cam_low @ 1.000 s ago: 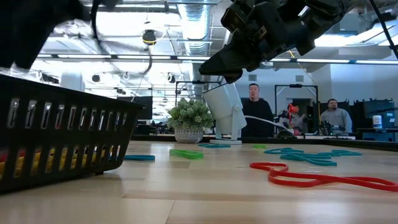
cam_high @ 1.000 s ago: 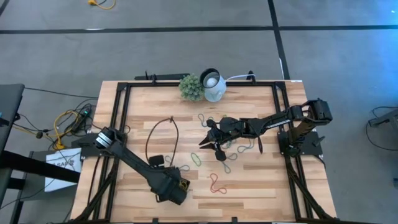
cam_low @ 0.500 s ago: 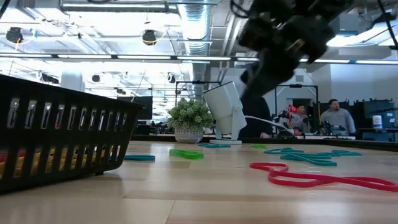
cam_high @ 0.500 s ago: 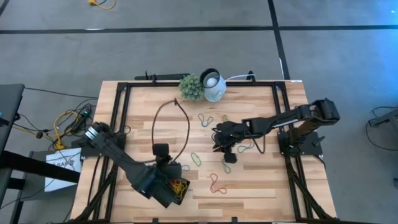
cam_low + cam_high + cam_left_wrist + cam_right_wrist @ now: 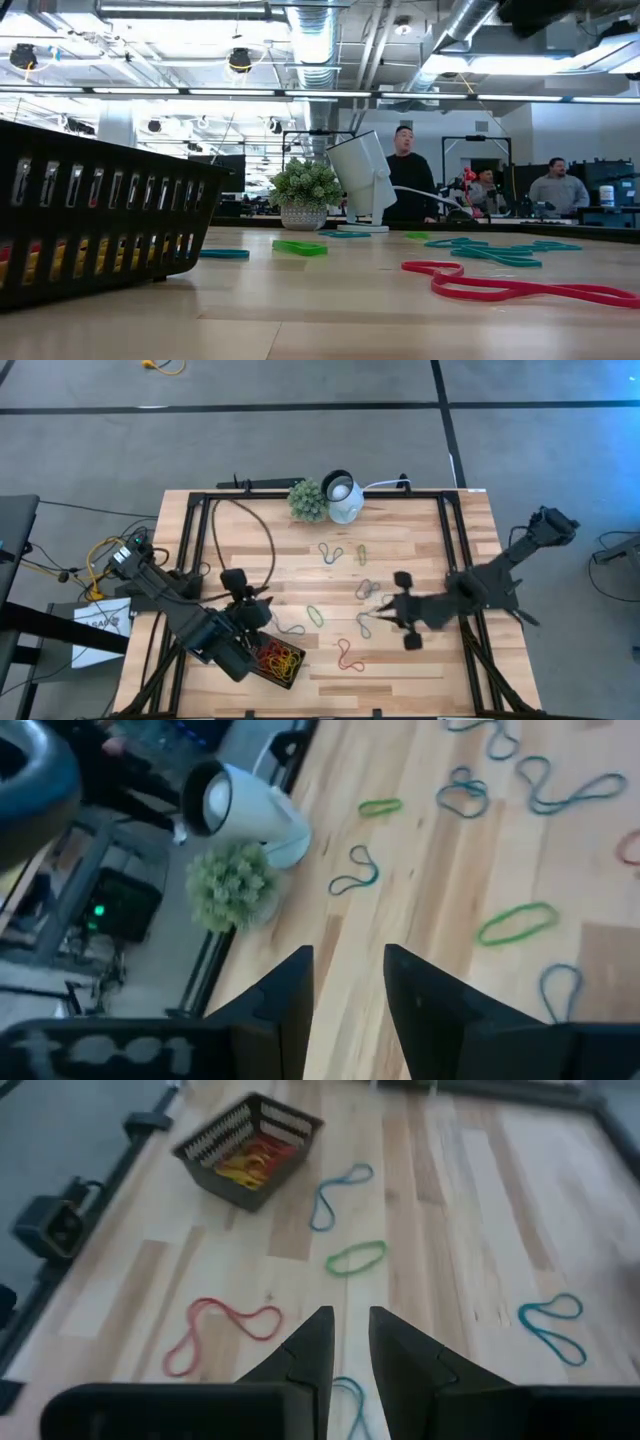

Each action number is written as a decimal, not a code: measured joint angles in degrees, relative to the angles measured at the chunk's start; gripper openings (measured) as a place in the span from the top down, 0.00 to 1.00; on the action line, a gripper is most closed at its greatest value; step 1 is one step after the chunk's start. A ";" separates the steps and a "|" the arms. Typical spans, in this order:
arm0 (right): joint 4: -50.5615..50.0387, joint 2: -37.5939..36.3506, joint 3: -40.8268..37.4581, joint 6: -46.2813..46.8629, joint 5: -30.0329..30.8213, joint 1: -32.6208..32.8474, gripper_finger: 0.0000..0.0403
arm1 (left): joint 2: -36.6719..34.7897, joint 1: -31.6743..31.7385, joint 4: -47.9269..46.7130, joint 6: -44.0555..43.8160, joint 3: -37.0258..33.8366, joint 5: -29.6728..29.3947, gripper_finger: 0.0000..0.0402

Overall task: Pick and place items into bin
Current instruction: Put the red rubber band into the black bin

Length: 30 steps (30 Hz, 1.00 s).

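Observation:
The bin (image 5: 278,658) is a small black basket with slotted walls near the table's front edge, holding red, orange and yellow bands. It also shows in the low view (image 5: 90,220) and the right wrist view (image 5: 250,1145). Several band loops lie flat on the wood: a red one (image 5: 348,655), a green one (image 5: 315,615), and teal ones (image 5: 365,622). My left gripper (image 5: 255,598) hangs just beyond the bin's far side, empty, its fingers a narrow gap apart (image 5: 348,975). My right gripper (image 5: 386,612) is above the teal bands right of centre, empty, with a narrow gap (image 5: 350,1330).
A green plant ball (image 5: 308,500) and a white round lamp (image 5: 343,496) stand at the table's far edge. More bands (image 5: 330,552) lie near them. A black cable (image 5: 250,530) arcs over the left half. People show in the room behind (image 5: 405,180).
My left gripper has drawn back from over the bin toward the far and left side, leaving the bin and its bands uncovered. My right gripper has gone toward the table's right and near edges and has risen to the top edge of the low view.

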 joint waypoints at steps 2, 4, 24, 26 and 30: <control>-0.20 -0.13 0.00 2.61 5.05 5.10 0.84 | -1.17 -0.11 2.48 -3.03 -5.43 -1.34 0.72; -1.19 0.32 0.00 7.34 10.62 9.67 0.84 | -2.23 0.07 9.15 -4.29 -11.59 -2.85 0.72; 40.32 24.36 -12.12 21.49 -2.01 4.17 0.84 | -3.45 10.87 94.08 35.10 -36.21 23.71 0.72; 49.01 25.01 -14.62 21.47 -3.32 3.57 0.84 | -3.45 10.88 93.63 33.49 -36.21 23.69 0.72; 51.72 28.13 -16.25 21.22 -2.41 3.49 0.84 | -3.45 10.88 93.46 31.27 -36.21 22.76 0.72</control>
